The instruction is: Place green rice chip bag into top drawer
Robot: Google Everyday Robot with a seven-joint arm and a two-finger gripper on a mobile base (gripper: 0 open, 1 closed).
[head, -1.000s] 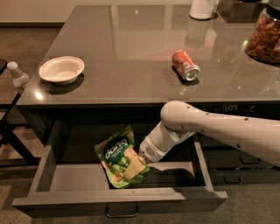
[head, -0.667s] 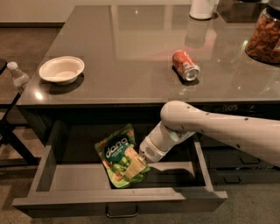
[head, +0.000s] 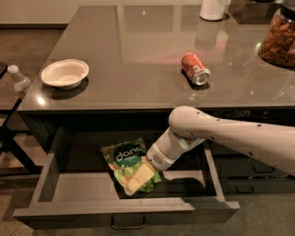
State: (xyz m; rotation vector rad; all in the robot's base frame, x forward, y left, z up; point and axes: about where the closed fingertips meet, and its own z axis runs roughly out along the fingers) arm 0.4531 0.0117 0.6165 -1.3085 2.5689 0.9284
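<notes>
The top drawer stands pulled out below the counter, its grey floor showing. The green rice chip bag is inside it, left of the middle, with its round "dang" logo facing up. My gripper reaches down into the drawer from the right and is open at the bag's near end. One pale finger lies over the bag; the other is hidden beneath it. The bag rests low on or just above the drawer floor.
On the counter are an orange soda can on its side, a white bowl at the left, a snack jar at the far right and a white container at the back. A plastic bottle stands left of the counter.
</notes>
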